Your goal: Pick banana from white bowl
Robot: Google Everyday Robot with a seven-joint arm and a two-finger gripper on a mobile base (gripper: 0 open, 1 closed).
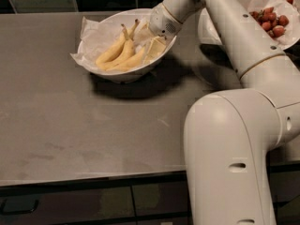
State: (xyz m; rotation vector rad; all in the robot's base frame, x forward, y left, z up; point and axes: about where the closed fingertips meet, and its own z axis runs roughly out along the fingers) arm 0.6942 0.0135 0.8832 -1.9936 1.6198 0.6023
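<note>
The white bowl [93,34] with a crumpled paper liner stands on the grey counter at the upper left. Three yellow bananas lie in it. The banana [129,62], the thickest one, lies lowest, nearest the bowl's front rim. Two slimmer bananas [114,50] lie beside it with their stems pointing up. My gripper [153,45] reaches down into the right side of the bowl, at the right end of the thick banana. The wrist hides that end of the banana.
A white bowl of red strawberries [274,22] stands at the upper right, partly behind my arm. My large white arm and base [229,153] fill the right side. The counter's front edge [93,177] runs along the bottom, with dark cabinets below.
</note>
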